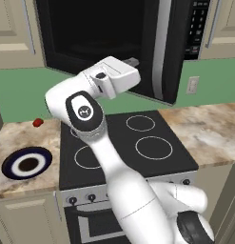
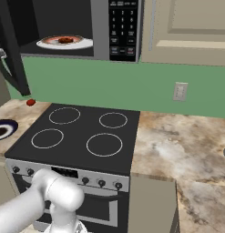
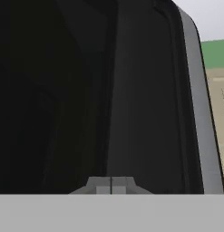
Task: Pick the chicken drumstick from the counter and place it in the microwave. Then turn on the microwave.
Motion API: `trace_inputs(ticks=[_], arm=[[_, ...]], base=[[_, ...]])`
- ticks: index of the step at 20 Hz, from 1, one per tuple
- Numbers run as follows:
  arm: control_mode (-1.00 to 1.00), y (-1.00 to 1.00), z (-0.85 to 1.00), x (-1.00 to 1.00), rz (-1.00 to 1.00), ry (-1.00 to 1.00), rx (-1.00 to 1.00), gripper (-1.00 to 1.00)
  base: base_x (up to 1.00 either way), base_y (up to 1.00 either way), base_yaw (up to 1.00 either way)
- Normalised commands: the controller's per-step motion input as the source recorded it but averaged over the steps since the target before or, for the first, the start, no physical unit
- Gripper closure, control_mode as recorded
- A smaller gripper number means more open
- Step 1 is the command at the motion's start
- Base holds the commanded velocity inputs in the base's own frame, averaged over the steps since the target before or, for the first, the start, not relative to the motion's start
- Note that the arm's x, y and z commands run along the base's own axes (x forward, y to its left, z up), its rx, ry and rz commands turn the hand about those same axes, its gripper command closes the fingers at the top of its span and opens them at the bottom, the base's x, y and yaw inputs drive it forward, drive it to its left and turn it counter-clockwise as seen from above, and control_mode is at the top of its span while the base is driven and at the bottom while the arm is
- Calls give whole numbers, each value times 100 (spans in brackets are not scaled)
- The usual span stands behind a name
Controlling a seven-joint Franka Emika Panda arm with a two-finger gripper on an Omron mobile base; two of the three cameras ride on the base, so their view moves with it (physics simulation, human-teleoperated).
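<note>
End effector [image 3: 111,185] shut, against microwave [image 2: 102,32] door; chicken drumstick [image 2: 64,40] inside.

Counter [image 1: 209,128]: beige-and-brown marbled stone, flanking the black cooktop [image 1: 123,143] on both sides. Left stretch carries a dark-rimmed plate [image 1: 26,163] with a brown centre, lying flat near the front edge. A small bright red object [image 1: 38,122] sits further back by the green wall, well apart from the plate (too small to identify). Right stretch is seen as bare marbled surface [image 2: 177,145]. Inside the open microwave [image 2: 100,27], the cavity floor bears a white plate [image 2: 82,44] with the chicken drumstick [image 2: 63,40] resting on it.
</note>
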Motion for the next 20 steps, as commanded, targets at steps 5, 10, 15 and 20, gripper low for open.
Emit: trace_inputs(ticks=[5, 10, 15, 20], arm=[[-100, -58, 9, 36, 31, 0, 10, 100], [-100, -59, 6, 40, 34, 0, 8, 100], [-100, -53, 1, 40, 35, 0, 4, 100], [-100, -19, 0, 35, 34, 0, 0, 100]], base=[[0, 0, 0], [0, 0, 0], [0, 0, 0], [0, 0, 0]])
